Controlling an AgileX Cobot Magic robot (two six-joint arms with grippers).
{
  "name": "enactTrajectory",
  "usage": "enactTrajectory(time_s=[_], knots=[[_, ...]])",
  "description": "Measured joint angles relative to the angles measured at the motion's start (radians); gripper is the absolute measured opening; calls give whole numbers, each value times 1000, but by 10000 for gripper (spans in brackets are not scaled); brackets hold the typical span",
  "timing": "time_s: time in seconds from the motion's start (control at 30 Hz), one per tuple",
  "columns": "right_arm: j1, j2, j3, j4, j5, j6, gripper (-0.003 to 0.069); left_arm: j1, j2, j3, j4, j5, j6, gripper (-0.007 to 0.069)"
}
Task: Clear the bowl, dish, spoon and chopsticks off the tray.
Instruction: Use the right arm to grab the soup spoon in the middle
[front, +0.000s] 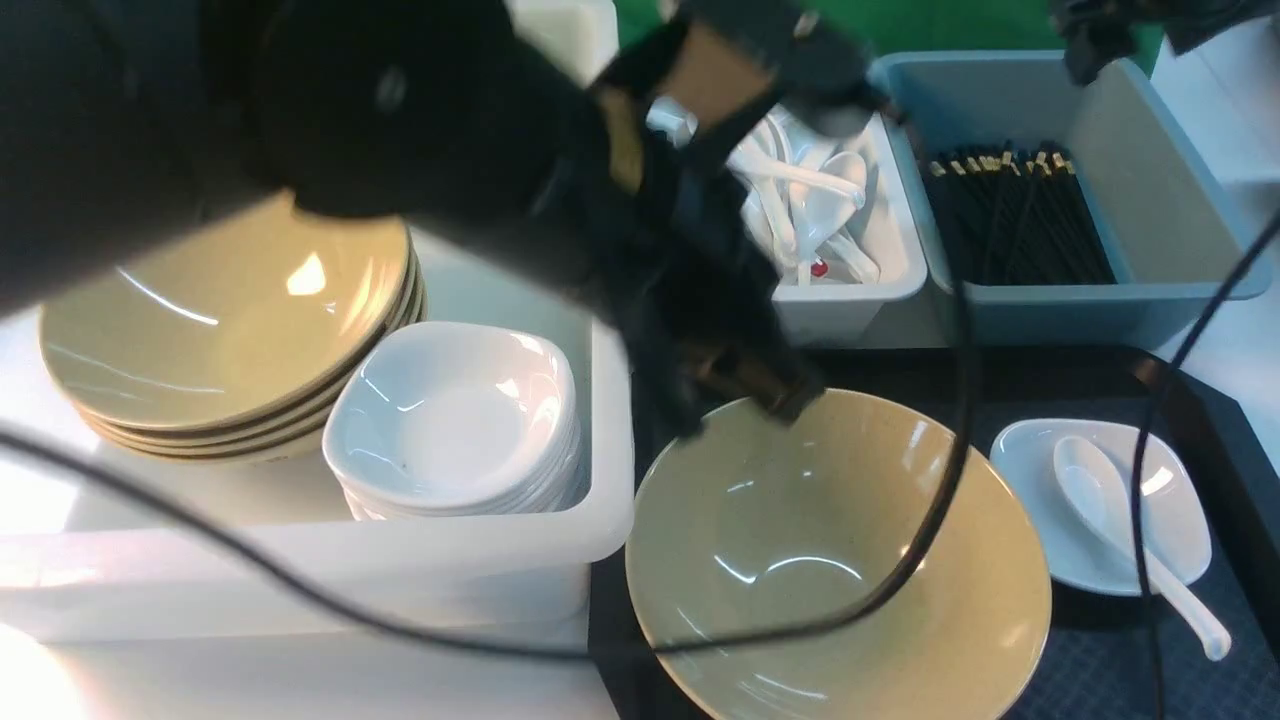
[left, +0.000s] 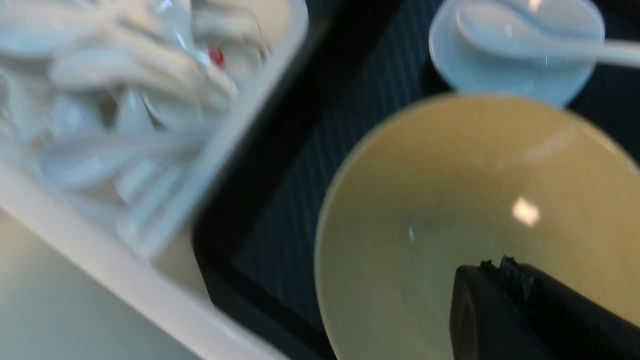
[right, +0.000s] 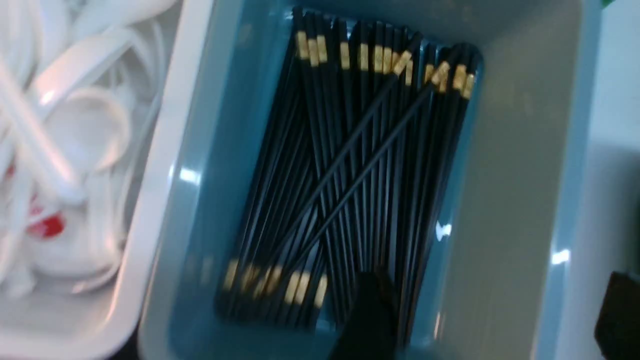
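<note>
The tan bowl (front: 840, 560) stands on the black tray (front: 1100, 660), with the white dish (front: 1030, 520) to its right. The white spoon (front: 1095, 485) lies in that dish. My left gripper (front: 770, 395) hangs shut and empty over the bowl's far rim; in the left wrist view its joined fingertips (left: 500, 267) hover above the bowl (left: 475, 200). My right gripper (right: 495, 320) stands open and empty above the grey-blue bin (right: 510, 175). A pair of black chopsticks (right: 360, 150) lies loose and slanted on top of the pile in that bin.
A white tub (front: 560, 540) at the left holds a stack of tan bowls (front: 230, 320) and a stack of white saucers (front: 455, 420). Behind the tray is a white container of spoons (front: 830, 220). Black cables (front: 940, 500) hang across the bowl and dish.
</note>
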Motion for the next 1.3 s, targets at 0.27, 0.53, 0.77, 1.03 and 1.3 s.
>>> enactTrajectory(time_s=[0.27,0.53,0.77,1.03,1.3], knots=[[42,-408,589,59,13,-7,562,0,19,-91,0,25,35,-15],[108,-540,1101,67,-196,60,562,0,23,55,-102,-3,115,-15],[112,-428,1238,67,-428,87,562,0,24,136,-143,-3,143,-15],[112,-265,1178,65,-498,112,491,0,24,142,-145,-7,146,-15],[112,-251,1098,52,-392,91,303,0,23,142,-124,4,146,-15]])
